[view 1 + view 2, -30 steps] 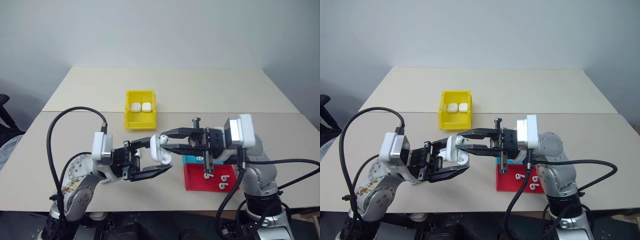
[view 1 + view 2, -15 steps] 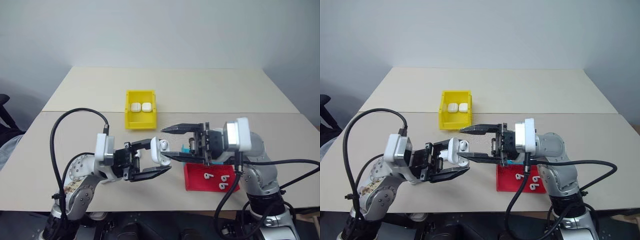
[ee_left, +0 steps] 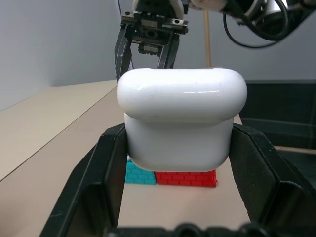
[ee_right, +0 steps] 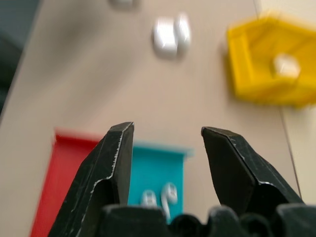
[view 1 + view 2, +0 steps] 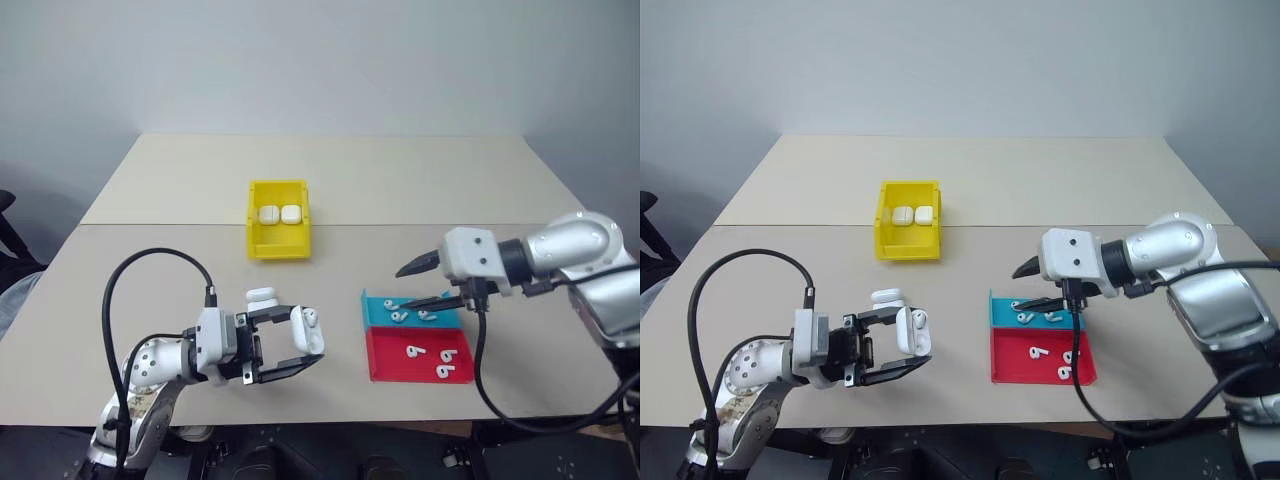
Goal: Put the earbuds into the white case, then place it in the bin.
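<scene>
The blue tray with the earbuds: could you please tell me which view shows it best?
The left eye view: the blue tray lies partly behind the right gripper's finger with its earbuds visible. The right eye view matches. The right wrist view shows it partly, between the right tool's fingers; the left wrist view shows an edge.

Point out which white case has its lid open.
The white case clamped in the left gripper, with an earbud showing in its top. The one lying on the table just behind it and the two in the yellow bin are closed.
</scene>
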`<state>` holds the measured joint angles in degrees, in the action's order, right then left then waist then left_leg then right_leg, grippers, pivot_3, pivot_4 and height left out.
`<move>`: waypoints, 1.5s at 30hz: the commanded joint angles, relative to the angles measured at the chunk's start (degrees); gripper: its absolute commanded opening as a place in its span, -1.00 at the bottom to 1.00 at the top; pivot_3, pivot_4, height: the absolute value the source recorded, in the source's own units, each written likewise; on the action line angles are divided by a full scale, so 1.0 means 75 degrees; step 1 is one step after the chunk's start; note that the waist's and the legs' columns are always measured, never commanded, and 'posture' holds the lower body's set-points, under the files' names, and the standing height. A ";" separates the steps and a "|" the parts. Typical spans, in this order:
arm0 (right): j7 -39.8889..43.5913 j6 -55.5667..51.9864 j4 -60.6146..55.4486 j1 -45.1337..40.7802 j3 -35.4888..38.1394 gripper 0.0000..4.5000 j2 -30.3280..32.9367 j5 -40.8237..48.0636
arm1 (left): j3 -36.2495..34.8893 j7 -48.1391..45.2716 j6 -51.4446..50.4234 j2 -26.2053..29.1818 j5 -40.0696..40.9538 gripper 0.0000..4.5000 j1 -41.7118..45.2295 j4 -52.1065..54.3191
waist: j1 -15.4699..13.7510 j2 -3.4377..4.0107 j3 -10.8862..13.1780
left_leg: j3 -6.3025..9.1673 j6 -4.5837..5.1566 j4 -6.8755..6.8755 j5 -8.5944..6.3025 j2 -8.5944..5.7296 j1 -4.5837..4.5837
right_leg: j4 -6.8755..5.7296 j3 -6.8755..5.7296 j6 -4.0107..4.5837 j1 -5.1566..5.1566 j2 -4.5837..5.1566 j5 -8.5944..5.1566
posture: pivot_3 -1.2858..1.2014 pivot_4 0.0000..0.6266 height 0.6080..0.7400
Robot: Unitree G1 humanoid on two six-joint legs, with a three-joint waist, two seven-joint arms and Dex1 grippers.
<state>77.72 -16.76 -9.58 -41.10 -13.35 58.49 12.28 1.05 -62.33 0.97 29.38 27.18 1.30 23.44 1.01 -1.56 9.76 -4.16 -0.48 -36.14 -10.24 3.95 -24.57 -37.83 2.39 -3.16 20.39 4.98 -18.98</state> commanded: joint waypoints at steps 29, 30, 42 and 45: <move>0.1125 0.1130 0.4112 -0.2413 -0.2258 0.19 -0.2467 -0.3630 | 0.0608 0.1554 0.0294 -0.0273 -0.0675 0.23 -0.1073 0.1100 | -0.0019 0.0003 0.0001 | -0.0020 0.0000 0.0013 0.0000 -0.0002 -0.0010 | -0.0003 -0.0002 0.0001 0.0018 0.0010 0.0000 | 0.03 -0.52 1.00; 0.1106 0.1126 0.4142 -0.2403 -0.2259 0.19 -0.2490 -0.3661 | 0.0621 0.1562 0.0297 -0.0272 -0.0680 0.23 -0.1053 0.1083 | -0.0024 0.0003 0.0001 | -0.0020 0.0000 0.0014 0.0000 -0.0002 -0.0010 | -0.0003 -0.0003 0.0001 0.0018 0.0011 0.0000 | 0.03 -0.52 1.00; 0.1157 0.1164 0.4119 -0.2216 -0.2274 0.19 -0.2655 -0.3807 | 0.0659 0.1616 0.0283 -0.0244 -0.0663 0.23 -0.0987 0.1085 | -0.0014 0.0003 0.0001 | -0.0021 0.0000 0.0011 0.0000 -0.0001 -0.0010 | -0.0007 -0.0002 0.0001 0.0018 0.0009 0.0000 | 0.03 -0.52 1.00; 0.1006 0.1197 0.4219 -0.2208 -0.2306 0.19 -0.2720 -0.3929 | 0.0666 0.1674 0.0217 -0.0300 -0.0555 0.23 -0.0967 0.1174 | -0.0020 0.0003 0.0001 | -0.0021 0.0000 0.0011 0.0000 -0.0001 -0.0010 | -0.0007 -0.0002 0.0001 0.0018 0.0009 0.0000 | 0.03 -0.52 1.00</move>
<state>85.79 -8.00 22.41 -57.52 -31.08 38.26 -16.82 5.86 -50.36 2.38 27.38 21.86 -6.57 30.00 0.86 -1.54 9.77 -4.32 -0.48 -36.06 -10.24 3.94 -24.64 -37.89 2.38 -3.15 20.53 5.05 -18.98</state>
